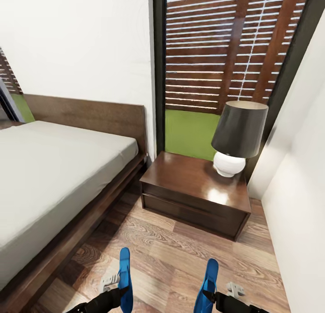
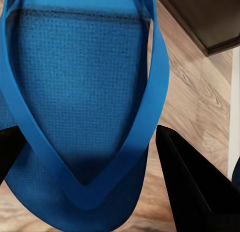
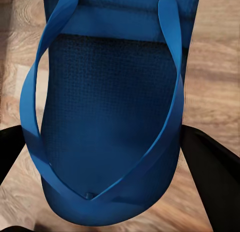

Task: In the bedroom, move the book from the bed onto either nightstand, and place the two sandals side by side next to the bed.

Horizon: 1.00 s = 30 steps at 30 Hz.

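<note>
At the bottom of the head view, the left gripper point(image 1: 118, 291) and right gripper point(image 1: 213, 296) each clamp a sandal edge-up, black arms reaching forward, well apart.

You've got woven-textured matt blue sandals point(image 2: 80, 91), a glossy dark wood nightstand point(image 1: 194, 186), grainy plank floor point(image 1: 171, 259), and a matt cloth mattress point(image 1: 49, 164).

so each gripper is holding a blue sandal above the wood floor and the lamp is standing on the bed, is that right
Not quite. The lamp stands on the nightstand, not on the bed; the head view shows this. The rest holds: the left gripper has one blue sandal and the right gripper the other sandal, both above the wood floor.
</note>
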Tool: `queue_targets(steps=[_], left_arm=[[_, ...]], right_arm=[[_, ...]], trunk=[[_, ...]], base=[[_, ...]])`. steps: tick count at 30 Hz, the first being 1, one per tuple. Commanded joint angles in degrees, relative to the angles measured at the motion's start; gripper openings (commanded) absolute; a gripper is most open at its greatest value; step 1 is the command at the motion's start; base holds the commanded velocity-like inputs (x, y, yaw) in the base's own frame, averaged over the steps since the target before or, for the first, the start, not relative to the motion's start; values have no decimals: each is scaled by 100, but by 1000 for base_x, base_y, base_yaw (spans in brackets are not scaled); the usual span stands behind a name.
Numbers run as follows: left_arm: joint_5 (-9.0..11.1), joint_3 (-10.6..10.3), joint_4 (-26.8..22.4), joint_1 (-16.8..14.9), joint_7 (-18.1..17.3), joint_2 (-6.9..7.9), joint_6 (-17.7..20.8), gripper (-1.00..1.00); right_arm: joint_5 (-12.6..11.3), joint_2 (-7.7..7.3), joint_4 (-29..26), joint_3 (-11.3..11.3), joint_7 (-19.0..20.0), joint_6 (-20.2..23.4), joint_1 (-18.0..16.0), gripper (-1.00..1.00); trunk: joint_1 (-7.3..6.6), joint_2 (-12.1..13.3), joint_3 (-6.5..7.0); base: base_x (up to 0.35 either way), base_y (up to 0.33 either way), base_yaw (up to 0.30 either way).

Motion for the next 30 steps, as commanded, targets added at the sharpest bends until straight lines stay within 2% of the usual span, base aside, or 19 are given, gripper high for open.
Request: queue_targets(steps=[1, 14, 21, 30], left_arm=[[39, -26, 9, -3, -15, 3, -15, -100], [36, -26, 9, -2, -15, 3, -15, -100], [37, -26, 9, -4, -15, 9, -15, -100], [36, -29, 9, -3, -15, 11, -15, -100]], right_arm=[[-36, -2, -2, -4, 19, 33, -1, -100], [-36, -2, -2, -4, 19, 29, -1, -100], [-36, -1, -2, -5, 19, 33, -1, -100], [-35, -1, -2, -4, 19, 32, -1, -100]], trunk=[[-1, -2, -5], [-1, -2, -5], [-1, -2, -5], [-1, -2, -5]], base=[[0, 0, 154], [0, -4, 159], [0, -166, 169], [0, -24, 171]])
